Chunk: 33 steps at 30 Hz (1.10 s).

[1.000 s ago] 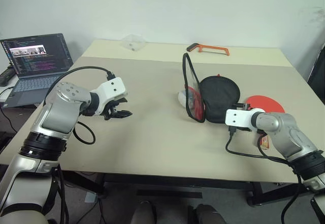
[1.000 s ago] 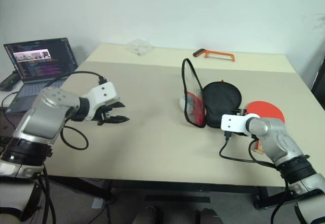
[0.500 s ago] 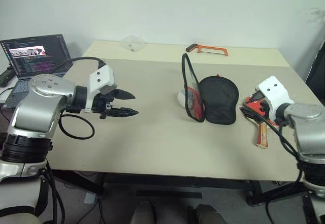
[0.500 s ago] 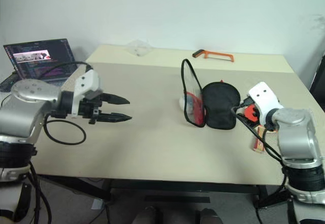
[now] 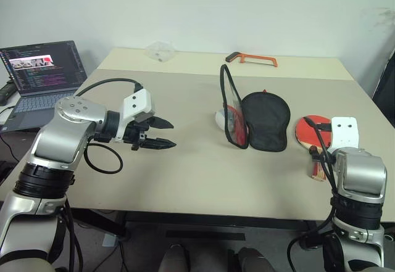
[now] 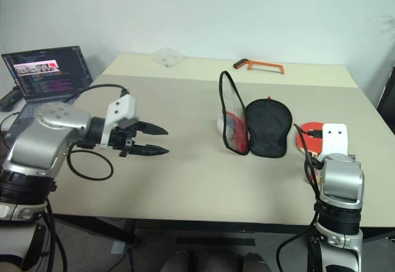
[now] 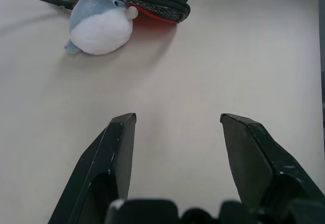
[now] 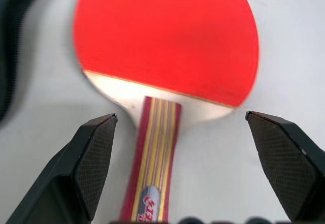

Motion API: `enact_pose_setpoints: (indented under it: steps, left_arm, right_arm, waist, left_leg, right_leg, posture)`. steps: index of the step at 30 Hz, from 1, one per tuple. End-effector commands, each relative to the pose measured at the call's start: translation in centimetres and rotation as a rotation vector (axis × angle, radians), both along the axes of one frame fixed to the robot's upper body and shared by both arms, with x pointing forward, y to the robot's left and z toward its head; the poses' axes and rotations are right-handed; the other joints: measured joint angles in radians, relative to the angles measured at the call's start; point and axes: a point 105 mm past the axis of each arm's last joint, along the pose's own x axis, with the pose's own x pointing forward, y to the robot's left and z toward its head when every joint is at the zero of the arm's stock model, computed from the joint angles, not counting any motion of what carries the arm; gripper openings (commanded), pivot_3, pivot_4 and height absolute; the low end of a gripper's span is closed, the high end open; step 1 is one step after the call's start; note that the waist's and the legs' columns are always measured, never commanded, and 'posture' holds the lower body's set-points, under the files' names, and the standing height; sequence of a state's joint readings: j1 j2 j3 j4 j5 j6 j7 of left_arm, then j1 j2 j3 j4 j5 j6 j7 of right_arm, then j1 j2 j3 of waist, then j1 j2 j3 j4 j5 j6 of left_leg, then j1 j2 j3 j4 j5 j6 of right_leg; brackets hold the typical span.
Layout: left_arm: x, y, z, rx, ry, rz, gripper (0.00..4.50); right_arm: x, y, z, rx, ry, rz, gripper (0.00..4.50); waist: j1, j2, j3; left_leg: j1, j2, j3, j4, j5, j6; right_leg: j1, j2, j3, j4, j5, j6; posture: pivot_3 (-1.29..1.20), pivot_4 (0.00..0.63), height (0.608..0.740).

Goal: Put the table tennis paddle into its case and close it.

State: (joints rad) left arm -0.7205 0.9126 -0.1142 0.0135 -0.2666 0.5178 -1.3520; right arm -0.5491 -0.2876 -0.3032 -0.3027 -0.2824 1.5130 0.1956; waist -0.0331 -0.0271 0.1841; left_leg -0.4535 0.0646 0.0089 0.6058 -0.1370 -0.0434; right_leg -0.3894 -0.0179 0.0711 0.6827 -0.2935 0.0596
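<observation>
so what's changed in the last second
The right gripper swung from beside the case over to the paddle, and now hangs wide open over its handle without gripping it. The left gripper turned to point its open fingers toward the case. The paddle, the half-open case, the small plush toy beside it and the orange saw stayed put.

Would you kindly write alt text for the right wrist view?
The table tennis paddle lies flat on the table, its handle pointing toward the camera between the open right end effector fingers, which do not touch it.
</observation>
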Motion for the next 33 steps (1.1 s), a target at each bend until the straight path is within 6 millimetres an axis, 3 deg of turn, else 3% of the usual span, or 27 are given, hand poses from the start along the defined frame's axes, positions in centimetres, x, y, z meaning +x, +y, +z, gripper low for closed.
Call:
enact_pose_setpoints:
  steps: [1, 7, 8, 10, 15, 19, 24, 29, 33]
  left_arm:
    - [-0.2, -0.3, 0.7, -0.003, -0.037, -0.015, 2.89]
    - [-0.3, -0.3, 0.8, -0.004, -0.040, -0.009, 2.89]
    - [-0.3, -0.3, 0.8, -0.004, -0.041, -0.006, 2.89]
    - [-0.3, -0.3, 0.8, -0.006, -0.043, -0.003, 2.89]
    - [-0.4, -0.1, 0.8, -0.008, -0.045, 0.010, 2.89]
    - [-0.4, 0.3, 0.9, -0.009, -0.048, 0.028, 2.89]
    - [-0.3, 0.7, 0.9, -0.010, -0.054, 0.050, 2.89]
    - [-0.3, 0.5, 0.8, -0.013, -0.054, 0.045, 2.89]
    - [-0.3, 0.3, 0.8, -0.015, -0.053, 0.044, 2.89]
  right_arm:
    - [0.5, 0.2, 0.1, 0.076, -0.024, -0.031, 4.46]
    - [1.3, 0.8, -1.1, 0.148, -0.017, -0.039, 4.46]
    - [1.4, 0.8, -1.3, 0.152, -0.015, -0.042, 4.29]
    - [1.6, 0.7, -1.7, 0.136, -0.009, -0.051, 3.86]
    - [1.7, 0.5, -2.1, 0.120, -0.009, -0.073, 2.17]
    - [2.2, 0.5, -0.6, 0.110, -0.053, -0.071, 1.02]
    - [3.0, 0.1, 3.6, 0.048, -0.158, -0.086, 1.02]
    - [3.9, 0.5, 6.5, 0.022, -0.239, -0.117, 1.02]
    - [6.0, 4.0, 8.1, 0.064, -0.297, 0.004, 1.02]
  waist:
    - [0.000, 0.000, 0.000]
    - [-0.002, 0.000, 0.000]
    - [-0.002, 0.000, 0.000]
    - [-0.003, 0.000, 0.000]
    - [-0.007, 0.000, 0.000]
    - [-0.006, 0.000, 0.000]
    - [-0.008, 0.003, 0.002]
    - [-0.008, 0.004, 0.002]
    - [-0.009, 0.004, 0.002]
  left_leg:
    - [0.000, 0.000, 0.000, 0.000, 0.000, 0.000]
    - [0.000, 0.000, 0.000, 0.000, 0.000, 0.000]
    - [0.000, 0.000, 0.000, 0.000, 0.000, 0.000]
    - [0.000, 0.000, 0.000, 0.000, 0.000, 0.000]
    - [0.000, 0.000, 0.000, 0.000, 0.000, 0.000]
    - [0.000, 0.000, 0.000, 0.001, 0.000, 0.000]
    - [0.000, 0.000, 0.000, 0.000, 0.000, 0.000]
    - [0.000, 0.000, 0.000, -0.005, 0.000, 0.000]
    - [-0.001, 0.000, 0.001, -0.010, 0.000, 0.000]
  right_leg:
    - [0.000, 0.000, 0.000, 0.000, 0.000, 0.000]
    - [0.000, 0.000, 0.000, 0.000, 0.000, 0.000]
    - [0.000, 0.000, 0.000, 0.000, 0.000, 0.000]
    - [0.000, 0.000, 0.000, 0.000, 0.000, 0.000]
    - [0.001, 0.000, 0.000, -0.001, 0.000, 0.000]
    - [0.001, 0.000, 0.000, -0.001, 0.000, 0.000]
    - [-0.001, 0.000, 0.000, -0.001, 0.000, 0.000]
    - [-0.002, 0.000, 0.000, -0.001, -0.001, -0.002]
    - [-0.005, 0.000, 0.000, -0.001, -0.001, -0.003]
  posture:
    - [0.00, 0.150, 0.740]
    - [0.00, 0.150, 0.740]
    - [0.00, 0.150, 0.740]
    - [0.00, 0.150, 0.740]
    - [0.00, 0.150, 0.740]
    - [0.00, 0.150, 0.740]
    - [0.00, 0.150, 0.740]
    - [0.00, 0.150, 0.740]
    - [0.00, 0.150, 0.740]
